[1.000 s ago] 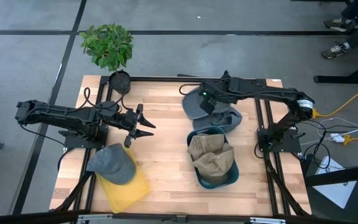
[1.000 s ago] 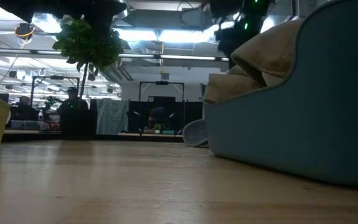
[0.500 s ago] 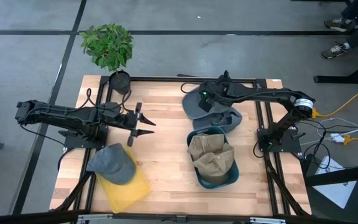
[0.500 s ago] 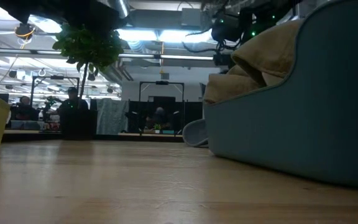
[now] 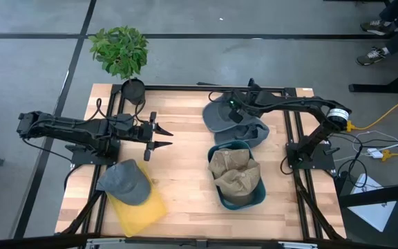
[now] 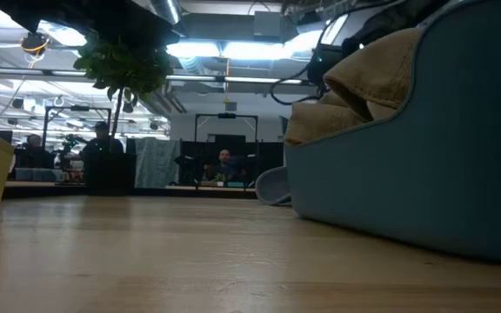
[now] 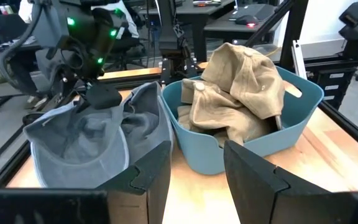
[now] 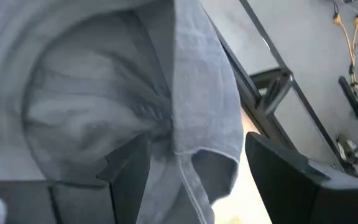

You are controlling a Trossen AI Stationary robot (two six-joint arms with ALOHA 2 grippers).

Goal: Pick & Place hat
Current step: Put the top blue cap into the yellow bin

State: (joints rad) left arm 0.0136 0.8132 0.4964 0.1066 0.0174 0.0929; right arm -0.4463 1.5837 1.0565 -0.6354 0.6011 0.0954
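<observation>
Now my right gripper [image 5: 235, 116] hovers over grey hat [image 5: 221, 117] at table's 1 o'clock, fingers [image 8: 291, 180] apart, nothing held. Risk: pinching only loose brim, hat slips out, or snags teal bin [image 5: 246, 197] at 5 o'clock. Left gripper [image 5: 159, 137] idle, half open.

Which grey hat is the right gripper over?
The upturned grey hat at the table's far side, beside the blue tub. The right gripper hangs open over it; the other grey hat sits on the yellow bin.

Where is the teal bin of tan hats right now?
In the high view, the teal bin sits right of centre, just in front of the grey hat under the right gripper.
</observation>
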